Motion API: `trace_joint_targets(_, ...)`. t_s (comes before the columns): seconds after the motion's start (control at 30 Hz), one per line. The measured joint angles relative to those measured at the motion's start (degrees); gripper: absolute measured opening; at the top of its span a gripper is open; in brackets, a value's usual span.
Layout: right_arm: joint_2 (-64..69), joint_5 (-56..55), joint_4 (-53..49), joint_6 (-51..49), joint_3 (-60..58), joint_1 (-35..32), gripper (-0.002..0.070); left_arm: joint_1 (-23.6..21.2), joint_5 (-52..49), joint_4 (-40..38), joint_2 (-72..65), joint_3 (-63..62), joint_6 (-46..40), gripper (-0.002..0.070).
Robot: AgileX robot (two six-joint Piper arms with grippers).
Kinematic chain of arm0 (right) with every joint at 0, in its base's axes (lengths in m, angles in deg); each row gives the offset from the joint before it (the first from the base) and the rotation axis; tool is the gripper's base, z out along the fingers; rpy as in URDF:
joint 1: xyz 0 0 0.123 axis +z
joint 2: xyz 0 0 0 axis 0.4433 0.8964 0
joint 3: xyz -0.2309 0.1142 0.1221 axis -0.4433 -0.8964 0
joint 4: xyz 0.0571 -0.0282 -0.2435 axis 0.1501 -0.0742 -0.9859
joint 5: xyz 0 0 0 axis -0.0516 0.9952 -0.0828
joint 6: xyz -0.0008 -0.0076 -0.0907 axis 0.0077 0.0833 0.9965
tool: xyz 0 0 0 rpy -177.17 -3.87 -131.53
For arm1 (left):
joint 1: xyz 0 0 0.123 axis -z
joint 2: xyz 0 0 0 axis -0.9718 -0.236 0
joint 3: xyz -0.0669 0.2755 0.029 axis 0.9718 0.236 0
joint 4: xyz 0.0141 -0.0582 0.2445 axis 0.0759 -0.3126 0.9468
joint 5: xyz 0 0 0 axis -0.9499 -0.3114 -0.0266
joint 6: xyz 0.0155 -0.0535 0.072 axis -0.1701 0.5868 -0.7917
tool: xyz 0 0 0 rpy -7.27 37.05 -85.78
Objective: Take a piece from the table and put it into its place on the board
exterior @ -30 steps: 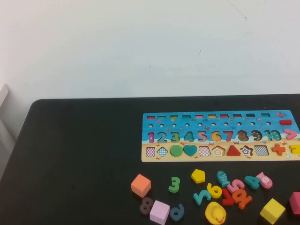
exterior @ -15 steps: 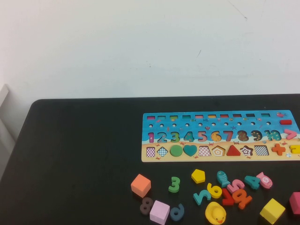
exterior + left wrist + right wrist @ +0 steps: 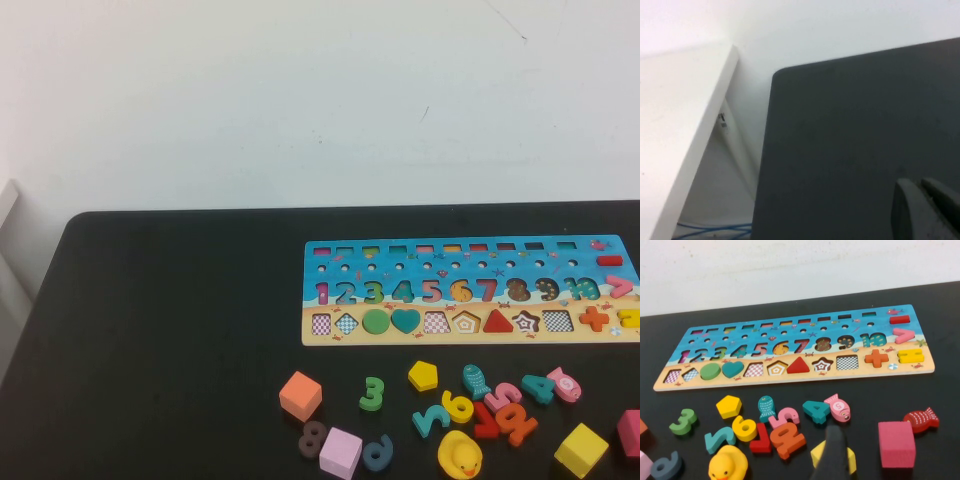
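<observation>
lying flat on the black table [image 3: 170, 330], the long blue wooden puzzle board [image 3: 470, 292] has loose pieces scattered just in front of it. the right gripper [image 3: 832, 452] hovers over the yellow cube [image 3: 850, 458], beside the pink cube [image 3: 896, 443]; the left gripper [image 3: 927, 210] sits over bare table well away from the board. the left one is clenched; whether the right one is, i cannot tell.
</observation>
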Motion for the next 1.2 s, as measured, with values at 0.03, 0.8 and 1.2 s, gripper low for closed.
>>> trace_joint_targets(0.03, 0.0, 0.0, 0.0, 0.0, 0.0, 0.0, 0.0593, 0.0, 0.6, -0.6, 0.0, 0.0, 0.7, -0.0001)
trace_joint_targets(0.8, 0.0, 0.0, 0.0, 0.0, 0.0, 0.0, 0.0593, 0.4, 13.8, -51.4, 0.0, 0.1, 22.4, -0.0001)
trace_joint_targets(1.2, 0.0, 0.0, 0.0, 0.0, 0.0, 0.0, 0.0593, 0.4, -2.4, -51.0, -9.0, -10.6, -6.6, -0.0001)
